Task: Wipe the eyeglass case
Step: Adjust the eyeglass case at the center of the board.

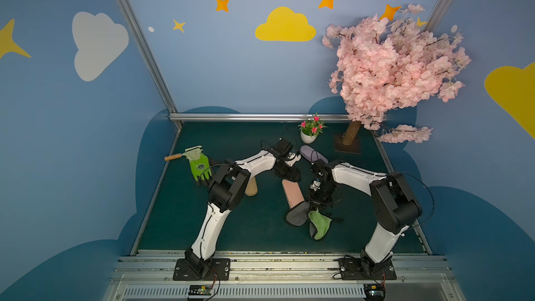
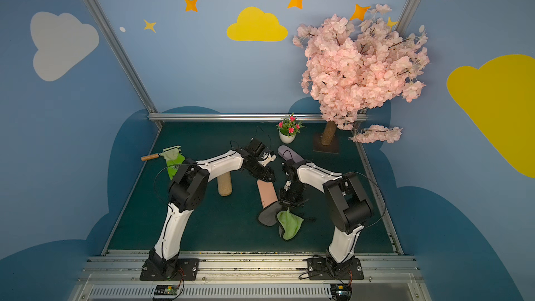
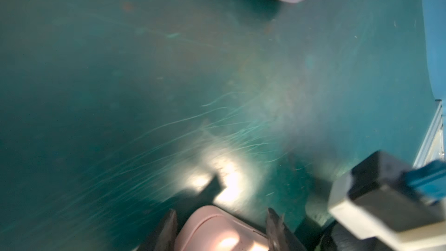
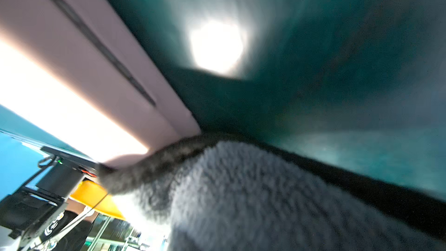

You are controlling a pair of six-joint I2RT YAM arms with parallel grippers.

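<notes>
The pink eyeglass case [image 1: 292,195] [image 2: 267,194] lies flat on the green table, lengthwise front to back. My left gripper [image 1: 291,176] [image 2: 265,175] is at its far end. In the left wrist view the two dark fingers [image 3: 171,223] stand on either side of the case [image 3: 217,233], shut on it. My right gripper [image 1: 317,205] [image 2: 289,204] is at the case's near end, shut on a grey and green cloth [image 1: 318,224] [image 2: 289,224]. The cloth's grey side [image 4: 265,201] drapes over that end of the case [image 4: 72,56] and hides the right fingers.
A lavender case [image 1: 312,153] lies just behind the arms. A white flower pot [image 1: 308,136] and a pink blossom tree [image 1: 390,68] stand at the back right. A cork cylinder [image 1: 251,188], a green glove [image 1: 199,166] and a wooden-handled tool [image 1: 173,157] are at the left.
</notes>
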